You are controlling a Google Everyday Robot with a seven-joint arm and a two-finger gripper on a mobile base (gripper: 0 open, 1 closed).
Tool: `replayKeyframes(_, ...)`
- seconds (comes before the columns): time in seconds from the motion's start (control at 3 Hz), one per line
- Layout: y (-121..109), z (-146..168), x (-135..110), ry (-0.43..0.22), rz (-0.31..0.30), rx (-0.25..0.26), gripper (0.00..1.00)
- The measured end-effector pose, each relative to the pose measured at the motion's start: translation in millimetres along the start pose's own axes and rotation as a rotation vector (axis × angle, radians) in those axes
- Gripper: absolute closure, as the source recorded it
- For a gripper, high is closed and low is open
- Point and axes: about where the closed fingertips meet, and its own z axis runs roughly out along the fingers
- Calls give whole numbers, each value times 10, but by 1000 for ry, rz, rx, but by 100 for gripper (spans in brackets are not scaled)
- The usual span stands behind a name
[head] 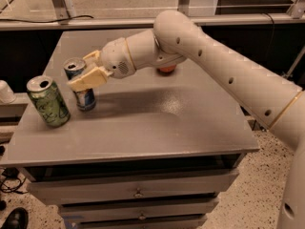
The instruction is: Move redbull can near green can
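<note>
My pincer (79, 72) straddles the redbull can (86, 99), hiding its middle from me. Behind the pincer, the arm covers most of an orange object (167, 70). Far to the pincer's left, the edge cuts off a white object (5, 92).

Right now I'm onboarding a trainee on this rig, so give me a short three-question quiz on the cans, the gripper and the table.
1. True or false: the redbull can stands upright on the table.
2. Which can is nearer the table's left edge? A) the green can B) the redbull can
3. Fill in: the gripper is at the ___ can.
Key: 1 true; 2 A; 3 redbull.
</note>
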Motion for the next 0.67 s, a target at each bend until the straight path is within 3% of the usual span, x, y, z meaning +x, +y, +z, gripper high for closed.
replayKeyframes(0.67, 112, 47, -24, -18, -81, -88, 38)
